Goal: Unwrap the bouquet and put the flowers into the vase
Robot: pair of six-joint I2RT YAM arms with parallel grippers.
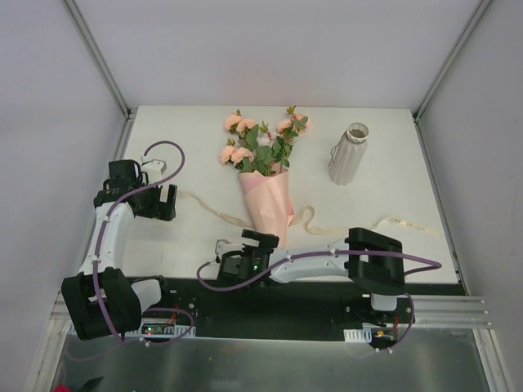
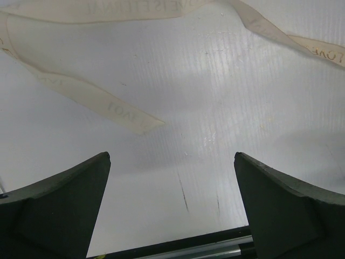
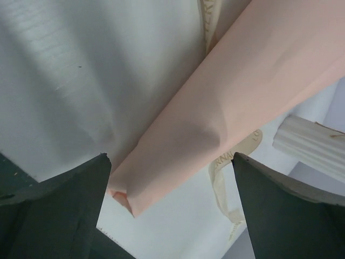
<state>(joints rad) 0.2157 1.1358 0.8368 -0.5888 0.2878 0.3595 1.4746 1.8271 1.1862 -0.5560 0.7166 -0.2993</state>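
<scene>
1. The right gripper (image 3: 171,162) stood wide open and empty. The narrow closed end of the bouquet (image 3: 226,102) lay between its fingers and just ahead of them, not pinched.
2. The left gripper (image 2: 172,159) was just as wide and empty over bare bench (image 2: 226,91), with a loose end of cream ribbon (image 2: 86,94) ahead of it.
3. The ribbon lay slack on the bench while the pink paper (image 1: 270,208) still formed a cone. Opening the wrap therefore looked like the step in hand.
4. The next move probably called for the right gripper to close on the cone's tip or a free paper edge. The left gripper would have to come across to steady the stems.
5. The flowers (image 1: 260,143) stuck out of the cone's far end, away from the right gripper. The vase (image 1: 349,153) stood farther ahead and to its right, apart from the bouquet.
6. Ribbon trailed on both sides of the cone and could have snagged a finger. The thin paper might have slipped or torn.
</scene>
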